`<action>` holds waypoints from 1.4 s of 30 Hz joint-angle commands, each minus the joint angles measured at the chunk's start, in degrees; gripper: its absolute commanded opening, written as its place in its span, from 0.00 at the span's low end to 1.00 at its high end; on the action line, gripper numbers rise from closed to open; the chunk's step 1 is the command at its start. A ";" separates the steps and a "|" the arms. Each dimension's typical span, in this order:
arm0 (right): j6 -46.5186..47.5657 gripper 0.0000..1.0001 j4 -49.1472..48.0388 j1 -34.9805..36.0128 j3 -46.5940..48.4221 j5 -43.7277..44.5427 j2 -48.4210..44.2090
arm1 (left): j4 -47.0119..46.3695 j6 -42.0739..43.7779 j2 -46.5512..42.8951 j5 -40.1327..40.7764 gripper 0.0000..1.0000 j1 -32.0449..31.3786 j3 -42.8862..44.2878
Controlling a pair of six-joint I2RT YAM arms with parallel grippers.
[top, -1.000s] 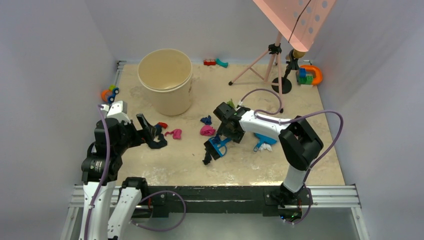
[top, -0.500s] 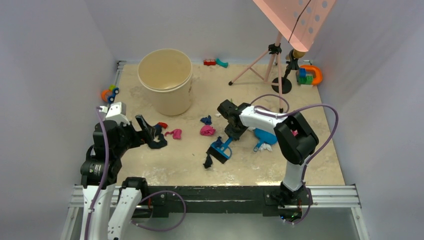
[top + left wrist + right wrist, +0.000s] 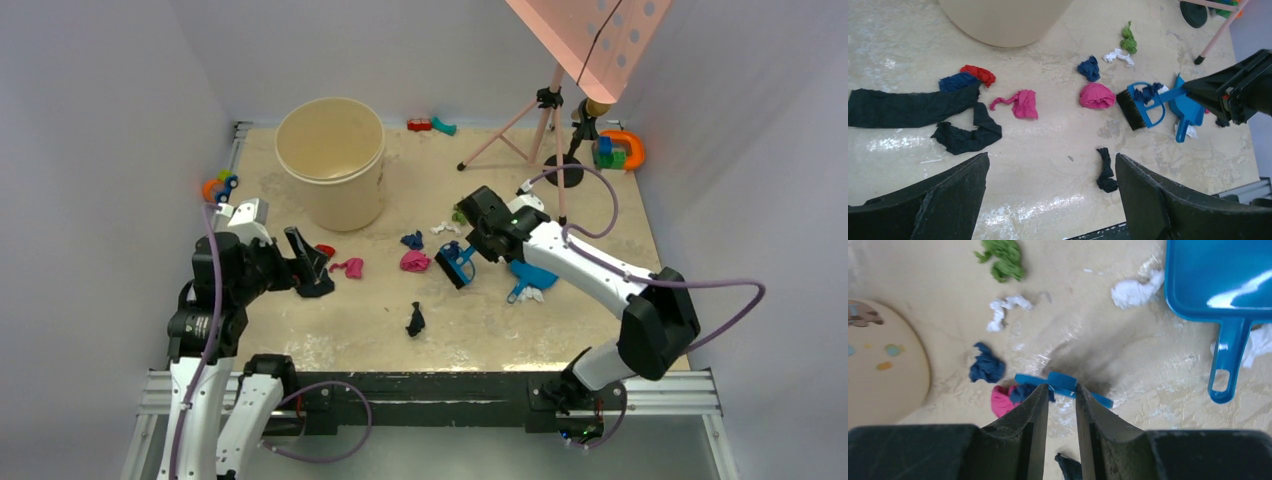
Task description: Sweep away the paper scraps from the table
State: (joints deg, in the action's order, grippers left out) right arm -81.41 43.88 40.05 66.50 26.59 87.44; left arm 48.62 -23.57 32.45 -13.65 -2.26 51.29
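Lengthwise the black paper scrap [image 3: 414, 320] runs near-to-far; right pincer [image 3: 1062, 389] clamps the brush [image 3: 457, 264], left pincer [image 3: 1052, 160] gapes wide.

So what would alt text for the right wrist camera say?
The right gripper pinches a blue brush by its handle over the beige table. A blue dustpan lies upper right; pink, white, green and dark blue paper scraps lie scattered at left.

Beige table [image 3: 360, 330], scattered paper scraps [image 3: 414, 262], cream bucket [image 3: 345, 205], blue dustpan [image 3: 1198, 280], dark strips [image 3: 903, 107], possibly cloth, small toys [image 3: 420, 125]
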 commanded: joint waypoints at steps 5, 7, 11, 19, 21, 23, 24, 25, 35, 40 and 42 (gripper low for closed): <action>14.97 0.28 -13.60 0.03 -5.56 11.50 -9.34 | -9.21 -6.63 5.22 -17.49 0.99 0.19 -3.31; 17.47 0.28 -16.63 0.00 -7.05 12.14 -11.87 | -10.87 -8.84 6.51 -19.08 0.99 -0.16 -4.33; 21.90 0.28 -22.39 -0.03 -10.51 12.01 -16.72 | -14.32 -11.86 7.48 -19.34 0.99 -2.29 -5.44; 28.21 0.58 -25.43 -3.15 -13.54 7.82 -18.17 | -16.30 -13.59 11.58 -14.87 0.99 -10.30 -3.71; 26.32 0.76 -24.06 -8.10 -13.93 0.90 -15.91 | -15.39 -12.54 11.67 -14.14 0.99 -10.31 -2.96; 22.96 0.79 -22.35 -12.10 -13.79 -4.22 -12.20 | -12.85 -10.65 11.23 -12.14 0.99 -10.31 -1.05; 21.29 0.79 -21.37 -13.32 -13.37 -5.54 -10.65 | -11.31 -9.05 11.00 -10.88 0.99 -10.31 -0.08; 19.72 0.79 -20.63 -14.18 -12.79 -6.49 -8.93 | -9.78 -7.81 10.71 -9.67 0.99 -10.31 1.06; 9.78 0.69 -11.71 -18.10 -0.48 -11.18 10.11 | -2.67 -1.95 5.65 3.02 0.99 -10.31 3.30; 3.75 0.66 -7.12 -18.36 1.34 -9.97 12.87 | -2.54 -1.07 4.41 5.21 0.99 -10.31 3.18; 1.61 0.64 -5.53 -18.73 0.86 -9.36 13.60 | -2.77 -0.74 4.15 5.46 0.99 -10.31 3.08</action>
State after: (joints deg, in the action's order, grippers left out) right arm -72.71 32.18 22.00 65.78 15.90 100.55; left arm 46.04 -26.37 37.15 -10.94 -12.40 53.60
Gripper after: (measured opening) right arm 0.655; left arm 0.989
